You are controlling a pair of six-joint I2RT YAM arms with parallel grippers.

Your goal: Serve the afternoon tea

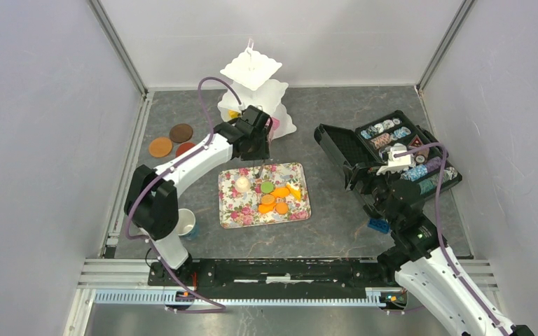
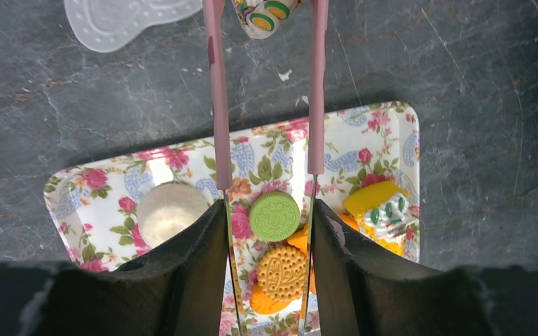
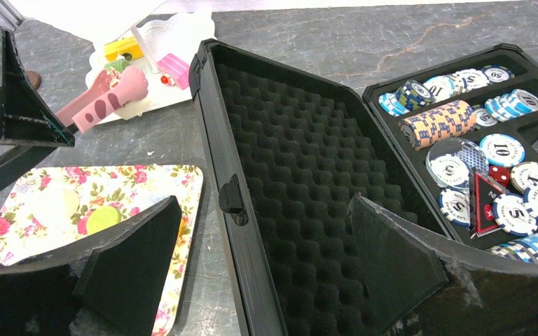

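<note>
**Honestly, a dropped cake is my worry**

My left pincer (image 2: 270,210) is clenched on a pair of long pink plastic tongs (image 2: 218,105), whose arms run straight out ahead of it. At their far tips, cropped by the wrist view's edge, sits a small white patterned toy cake (image 2: 263,12). I cannot tell how firmly it is pinched. It hangs over bare grey table, near the white tiered plastic stand (image 1: 252,77).

If I ease my squeeze or swing quickly, it could slip and fall short of the tier. Nudging the stand with the tongs could tip it.

Directly beneath the pincer, a round green biscuit (image 2: 274,215) and orange biscuits (image 2: 282,269) lie on the floral rectangular tray (image 2: 112,189). My right pincer (image 3: 265,203) stands wide and empty over the open black foam-lined case (image 3: 287,140).
</note>
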